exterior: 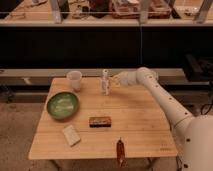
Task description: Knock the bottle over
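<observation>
The bottle [105,82] is small, slim and whitish with a narrow capped neck. My gripper holds it upright above the back middle of the wooden table [140,120]. My gripper [114,80] is at the end of the white arm [165,102], which reaches in from the right. The gripper sits just right of the bottle, holding it.
A white cup [74,79] stands left of the bottle. A green bowl [63,105] is at the table's left. A dark rectangular packet [99,122] lies in the middle, a pale packet [71,135] at front left, a reddish item [120,151] at the front edge.
</observation>
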You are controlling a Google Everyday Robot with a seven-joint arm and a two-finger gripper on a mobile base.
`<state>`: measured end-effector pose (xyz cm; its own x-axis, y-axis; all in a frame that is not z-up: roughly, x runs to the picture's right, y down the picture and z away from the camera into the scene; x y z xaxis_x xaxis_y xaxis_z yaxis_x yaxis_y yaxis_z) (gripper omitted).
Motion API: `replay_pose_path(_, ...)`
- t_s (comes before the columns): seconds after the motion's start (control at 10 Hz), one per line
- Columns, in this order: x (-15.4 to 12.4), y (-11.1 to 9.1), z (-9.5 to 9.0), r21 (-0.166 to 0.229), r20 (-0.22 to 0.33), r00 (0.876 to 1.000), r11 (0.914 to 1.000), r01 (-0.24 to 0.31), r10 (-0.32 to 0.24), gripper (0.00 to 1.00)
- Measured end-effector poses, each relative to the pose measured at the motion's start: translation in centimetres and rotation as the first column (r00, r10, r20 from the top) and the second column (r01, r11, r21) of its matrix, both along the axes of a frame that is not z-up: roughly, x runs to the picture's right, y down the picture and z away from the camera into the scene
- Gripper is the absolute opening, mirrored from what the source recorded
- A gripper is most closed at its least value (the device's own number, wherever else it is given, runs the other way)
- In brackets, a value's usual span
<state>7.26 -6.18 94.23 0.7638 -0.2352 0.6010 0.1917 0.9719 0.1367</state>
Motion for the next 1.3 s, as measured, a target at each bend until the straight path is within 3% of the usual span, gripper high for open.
replay_pose_path(0.3, -1.6, -1.5, 0.9, 0.043, -0.008, 0.999, 0.9985, 0.034, -0.034, 0.11)
replay_pose_path(0.4, -3.4, -2.3, 1.2, 0.075, -0.007, 0.998, 0.9955, 0.058, -0.057, 0.11)
replay_pose_path(0.7, -9.1, -4.3, 0.4, 0.185, 0.038, 0.994, 0.9783, 0.093, -0.101, 0.11)
replay_pose_path(0.8, -11.2, -4.7, -0.6, 0.22, 0.07, 0.991, 0.9709, 0.094, -0.112, 0.11)
replay_pose_path(0.9, -14.0, -5.1, -2.6, 0.266, 0.13, 0.983, 0.9598, 0.088, -0.126, 0.11)
replay_pose_path(1.1, -17.7, -5.9, -9.0, 0.345, 0.293, 0.947, 0.9384, 0.024, -0.132, 0.11)
replay_pose_path(1.2, -18.1, -6.1, -10.7, 0.361, 0.328, 0.935, 0.9325, 0.005, -0.132, 0.12)
replay_pose_path(1.3, -18.6, -6.3, -12.1, 0.375, 0.358, 0.924, 0.9271, -0.009, -0.136, 0.19)
